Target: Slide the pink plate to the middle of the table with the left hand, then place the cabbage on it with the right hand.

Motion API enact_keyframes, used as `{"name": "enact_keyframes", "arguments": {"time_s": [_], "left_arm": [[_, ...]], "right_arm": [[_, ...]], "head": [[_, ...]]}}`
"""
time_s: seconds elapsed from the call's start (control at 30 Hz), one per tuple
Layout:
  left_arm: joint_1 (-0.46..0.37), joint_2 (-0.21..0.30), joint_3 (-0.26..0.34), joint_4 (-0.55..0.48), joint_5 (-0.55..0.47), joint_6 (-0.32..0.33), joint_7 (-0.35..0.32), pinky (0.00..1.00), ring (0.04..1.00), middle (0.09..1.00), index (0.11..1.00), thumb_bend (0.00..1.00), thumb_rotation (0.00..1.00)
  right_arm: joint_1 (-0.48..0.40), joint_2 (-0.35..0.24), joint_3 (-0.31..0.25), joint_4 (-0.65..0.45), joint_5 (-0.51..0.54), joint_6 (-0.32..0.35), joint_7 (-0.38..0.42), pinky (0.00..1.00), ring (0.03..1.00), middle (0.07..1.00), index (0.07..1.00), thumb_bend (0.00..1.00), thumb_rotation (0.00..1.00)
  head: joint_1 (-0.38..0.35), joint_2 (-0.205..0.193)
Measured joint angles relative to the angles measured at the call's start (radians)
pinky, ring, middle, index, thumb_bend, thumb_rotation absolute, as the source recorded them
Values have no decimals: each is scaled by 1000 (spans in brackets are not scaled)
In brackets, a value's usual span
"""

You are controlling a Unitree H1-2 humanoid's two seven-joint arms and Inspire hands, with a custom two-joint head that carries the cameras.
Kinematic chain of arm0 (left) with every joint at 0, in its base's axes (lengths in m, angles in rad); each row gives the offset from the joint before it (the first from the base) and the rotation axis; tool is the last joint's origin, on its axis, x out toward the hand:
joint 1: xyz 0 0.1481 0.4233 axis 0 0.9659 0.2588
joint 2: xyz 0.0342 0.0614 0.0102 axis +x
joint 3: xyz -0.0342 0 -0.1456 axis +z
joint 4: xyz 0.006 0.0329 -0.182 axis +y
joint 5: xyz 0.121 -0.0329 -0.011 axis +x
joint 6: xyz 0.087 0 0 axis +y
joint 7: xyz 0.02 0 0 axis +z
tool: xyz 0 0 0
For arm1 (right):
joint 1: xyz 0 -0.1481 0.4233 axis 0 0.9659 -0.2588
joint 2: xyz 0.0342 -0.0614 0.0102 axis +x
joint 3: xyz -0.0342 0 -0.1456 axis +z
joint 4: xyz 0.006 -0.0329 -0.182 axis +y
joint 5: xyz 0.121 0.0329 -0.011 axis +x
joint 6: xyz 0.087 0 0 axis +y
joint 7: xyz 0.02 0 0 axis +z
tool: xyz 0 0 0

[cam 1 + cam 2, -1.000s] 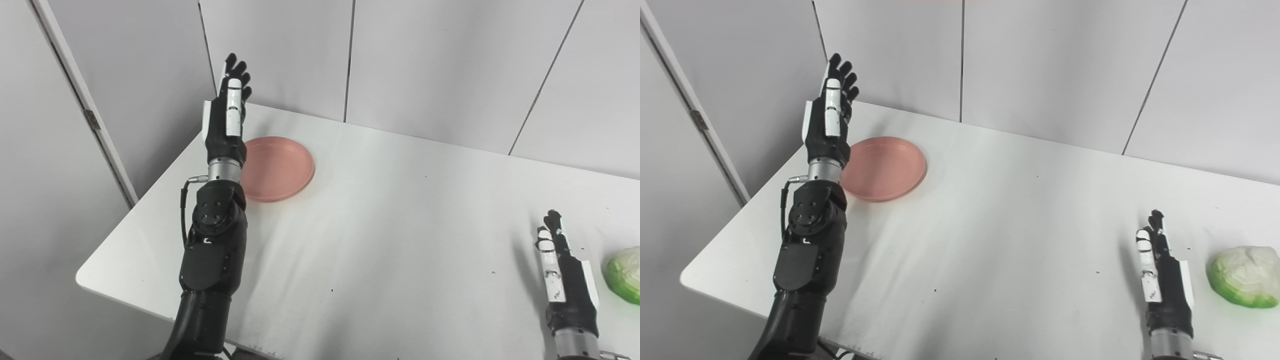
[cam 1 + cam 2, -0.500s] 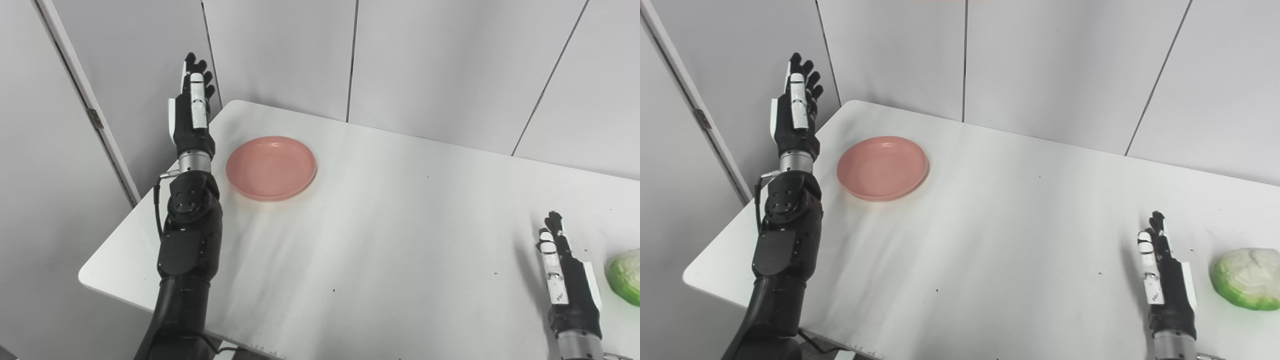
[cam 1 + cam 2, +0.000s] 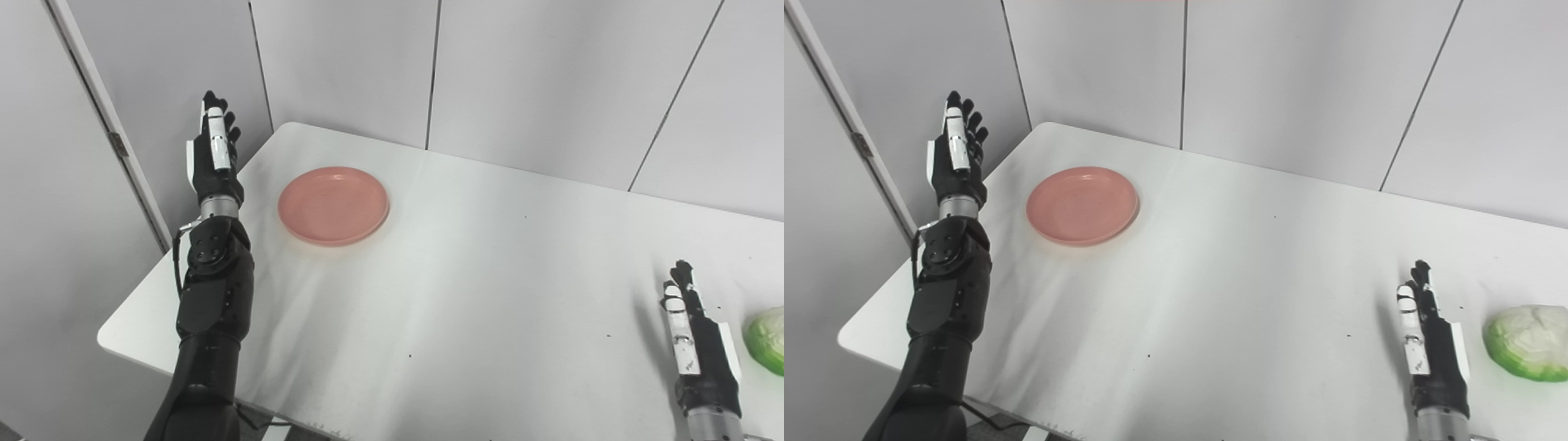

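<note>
Nearest, my right hand (image 3: pixel 1434 343) rests edge-up on the table (image 3: pixel 1225 288), fingers straight, holding nothing; cabbage (image 3: pixel 1527 351) just beside it, apart. Farther back, my left hand (image 3: pixel 212 152) hangs raised off the table's left edge, fingers extended, empty. Pink plate (image 3: pixel 334 205) sits far-left, untouched.

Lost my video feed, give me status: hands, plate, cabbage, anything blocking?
Left robot hand open, raised off the table's left edge. Right robot hand open beside cabbage, not touching. Pink plate at far left, unheld. Nothing blocking.
</note>
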State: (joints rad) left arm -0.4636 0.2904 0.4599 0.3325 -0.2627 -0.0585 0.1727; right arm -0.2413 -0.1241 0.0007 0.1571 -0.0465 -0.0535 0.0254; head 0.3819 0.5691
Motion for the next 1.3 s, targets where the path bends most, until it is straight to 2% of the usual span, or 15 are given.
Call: {"name": "enact_keyframes", "arguments": {"time_s": [0.33,0.5,1.03,1.3], "left_arm": [[-17,6,11,96,-77,-3,-13,969,953,950,943,422,1000],[-22,16,10,142,-106,-3,-35,983,967,968,955,437,1000],[-61,34,6,344,-129,-12,-105,994,965,960,947,409,1000],[-82,37,-2,409,-128,-56,-121,1000,957,956,953,411,1000]], "right_arm": [[1,0,-2,-2,3,0,1,971,981,987,990,108,1000],[5,0,-2,-7,3,0,1,971,979,990,993,111,1000],[8,2,-3,-11,5,1,1,970,975,988,987,135,1000],[16,2,-2,-23,1,1,0,951,963,979,980,105,1000]], "head": [[0,5],[0,8],[-6,12],[-11,17]]}}
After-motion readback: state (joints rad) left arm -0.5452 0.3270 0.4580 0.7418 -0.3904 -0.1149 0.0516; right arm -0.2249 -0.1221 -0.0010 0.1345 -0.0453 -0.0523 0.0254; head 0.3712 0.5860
